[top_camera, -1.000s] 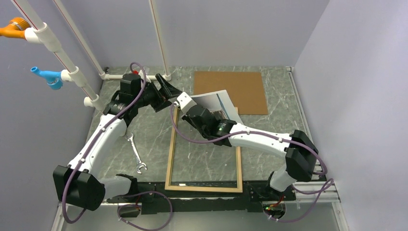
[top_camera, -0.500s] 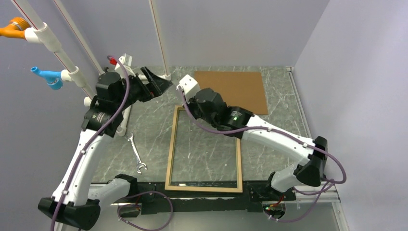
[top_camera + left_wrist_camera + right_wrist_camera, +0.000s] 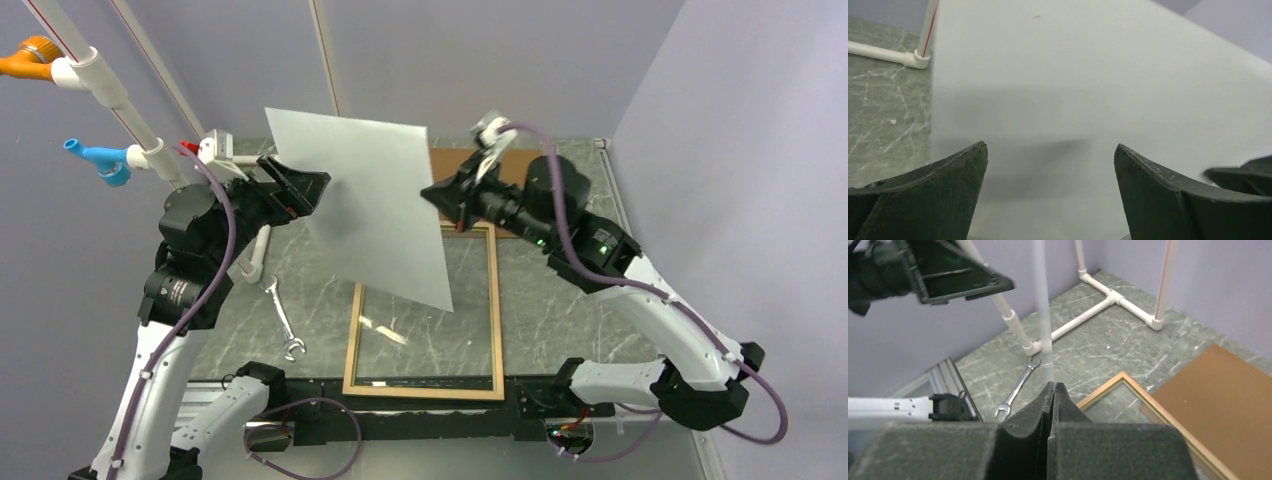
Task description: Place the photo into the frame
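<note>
Holding the photo (image 3: 375, 215): right claw (image 3: 440, 196) is pinched together on the sheet's right edge, carrying it tilted in the air, plain white back toward the overhead camera
Photo position: off the desk (image 3: 560, 310), its lower corner hanging over the frame (image 3: 354, 340)
Left claw (image 3: 305, 186): jaws spread wide and gripping nothing, facing the photo's left edge; whether they touch it I cannot tell
Likely reason: one-sided grip leaves a big sheet free to swing, so the spread claw seems placed to steady it
Frame: flat on the desk, tan face up, nothing in it; marbled desk shows through the pane
Backing board (image 3: 1218, 400): flat beyond the frame's far end, leaving the opening free
Wrench (image 3: 282, 320): on the desk left of the frame, apart from it
</note>
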